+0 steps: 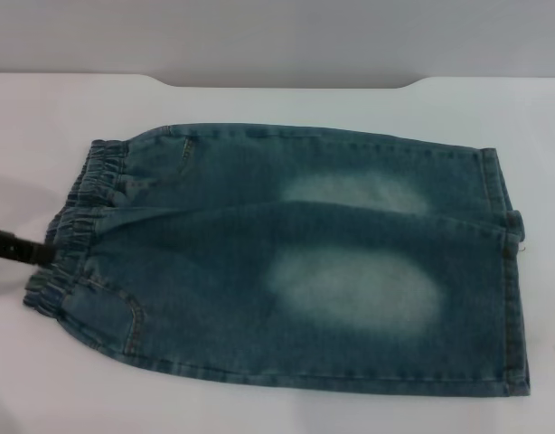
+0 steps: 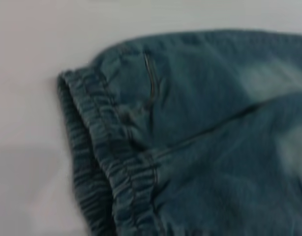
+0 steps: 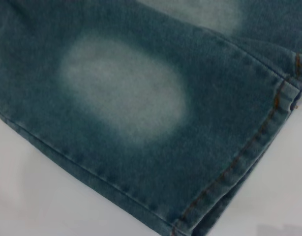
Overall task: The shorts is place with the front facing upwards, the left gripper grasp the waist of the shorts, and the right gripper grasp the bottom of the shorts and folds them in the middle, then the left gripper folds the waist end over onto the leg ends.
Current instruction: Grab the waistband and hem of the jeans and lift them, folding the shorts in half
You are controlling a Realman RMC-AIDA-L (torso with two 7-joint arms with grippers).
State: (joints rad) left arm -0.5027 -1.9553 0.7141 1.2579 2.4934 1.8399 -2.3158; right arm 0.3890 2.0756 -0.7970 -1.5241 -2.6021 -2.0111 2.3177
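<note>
Left gripper (image 1: 29,250) jaws at waist (image 1: 74,221), state untellable; shorts (image 1: 305,262) long axis runs rightward from them; right gripper unseen.

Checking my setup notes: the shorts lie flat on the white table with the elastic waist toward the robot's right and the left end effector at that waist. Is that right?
Not quite. The waist of the shorts points toward the robot's left, as the head view shows; the leg ends lie to the right. The rest holds: flat on the white table, with the left end effector at the waist.
</note>
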